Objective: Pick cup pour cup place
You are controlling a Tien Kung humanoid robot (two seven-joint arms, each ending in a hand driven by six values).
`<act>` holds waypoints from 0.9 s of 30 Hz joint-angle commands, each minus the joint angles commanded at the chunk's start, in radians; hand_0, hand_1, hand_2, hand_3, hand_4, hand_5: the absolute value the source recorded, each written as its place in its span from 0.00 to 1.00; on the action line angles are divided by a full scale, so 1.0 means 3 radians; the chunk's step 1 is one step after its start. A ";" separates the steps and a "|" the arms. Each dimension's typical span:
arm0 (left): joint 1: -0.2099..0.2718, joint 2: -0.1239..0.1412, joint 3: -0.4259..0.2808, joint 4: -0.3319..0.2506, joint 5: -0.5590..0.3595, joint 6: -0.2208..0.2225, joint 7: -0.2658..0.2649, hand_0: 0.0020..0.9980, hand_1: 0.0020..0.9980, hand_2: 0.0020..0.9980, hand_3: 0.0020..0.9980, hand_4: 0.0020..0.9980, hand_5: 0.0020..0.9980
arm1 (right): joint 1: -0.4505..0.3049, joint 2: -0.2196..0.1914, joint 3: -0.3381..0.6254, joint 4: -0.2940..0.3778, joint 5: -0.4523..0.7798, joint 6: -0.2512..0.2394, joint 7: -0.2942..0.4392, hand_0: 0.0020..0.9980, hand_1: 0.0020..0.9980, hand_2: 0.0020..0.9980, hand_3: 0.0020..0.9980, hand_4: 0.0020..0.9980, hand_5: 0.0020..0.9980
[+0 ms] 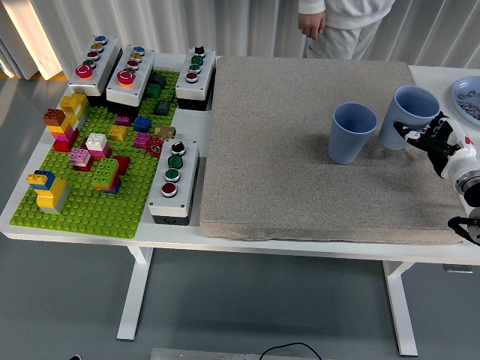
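Observation:
Two blue cups are at the grey mat point(300, 165). The left cup point(352, 133) stands free near the mat's middle right. Just to its right is the second cup point(406, 115), held just above the mat with my right hand point(425, 133) wrapped around its lower right side. The fingers point(415, 133) are curled against its wall. Both cups are close together but apart. My left hand is out of view.
A green brick plate point(97, 202) with several coloured bricks and several button boxes point(173, 180) fills the table's left. A blue dish point(466, 94) sits at the far right edge. A person stands behind the table, one hand point(311, 22) hanging at the top.

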State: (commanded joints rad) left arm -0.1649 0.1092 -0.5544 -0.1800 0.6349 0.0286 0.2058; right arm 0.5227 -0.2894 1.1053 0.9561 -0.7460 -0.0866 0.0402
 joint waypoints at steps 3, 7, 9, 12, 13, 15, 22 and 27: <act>-0.0004 0.0000 0.0006 0.0000 -0.0002 -0.0002 0.0001 0.75 0.78 0.84 0.66 0.54 0.93 | -0.0007 0.0000 -0.0002 -0.0024 -0.0072 -0.0029 0.0018 0.84 0.67 0.55 0.55 0.48 0.00; -0.0006 0.0000 0.0017 0.0000 -0.0004 -0.0004 0.0002 0.75 0.78 0.84 0.66 0.54 0.93 | -0.0026 0.0004 0.0004 -0.0042 -0.0136 -0.0053 0.0036 0.84 0.67 0.55 0.55 0.48 0.00; -0.0003 -0.0001 0.0017 0.0000 -0.0002 -0.0004 0.0003 0.75 0.78 0.84 0.66 0.54 0.93 | -0.0036 0.0010 -0.0007 -0.0054 -0.0161 -0.0055 0.0055 0.84 0.67 0.55 0.55 0.48 0.00; 0.0005 0.0001 0.0030 0.0000 -0.0009 -0.0005 0.0001 0.75 0.78 0.84 0.66 0.54 0.93 | -0.0055 0.0030 -0.0021 -0.0087 -0.0192 -0.0059 0.0092 0.84 0.66 0.55 0.55 0.48 0.00; 0.0007 0.0002 0.0034 0.0000 -0.0012 -0.0005 0.0001 0.75 0.78 0.84 0.66 0.54 0.93 | -0.0058 0.0034 -0.0025 -0.0094 -0.0197 -0.0062 0.0098 0.84 0.66 0.55 0.55 0.48 0.00; 0.0010 0.0004 0.0037 0.0000 -0.0009 -0.0007 0.0002 0.75 0.78 0.84 0.66 0.54 0.93 | -0.0066 0.0039 -0.0047 -0.0109 -0.0196 -0.0069 0.0112 0.84 0.66 0.55 0.55 0.48 0.00; 0.0017 0.0007 0.0037 0.0000 0.0004 -0.0009 0.0006 0.75 0.78 0.84 0.66 0.55 0.94 | -0.0075 0.0067 -0.0100 -0.0196 -0.0233 -0.0097 0.0166 0.84 0.66 0.55 0.55 0.47 0.00; 0.0022 0.0008 0.0037 0.0000 0.0002 -0.0008 0.0005 0.75 0.78 0.84 0.66 0.54 0.94 | -0.0073 0.0067 -0.0099 -0.0198 -0.0247 -0.0095 0.0164 0.84 0.67 0.55 0.55 0.47 0.00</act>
State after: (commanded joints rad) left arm -0.1584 0.1115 -0.5431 -0.1800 0.6356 0.0262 0.2074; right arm 0.5007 -0.2694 1.0756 0.8967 -0.8201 -0.1150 0.0893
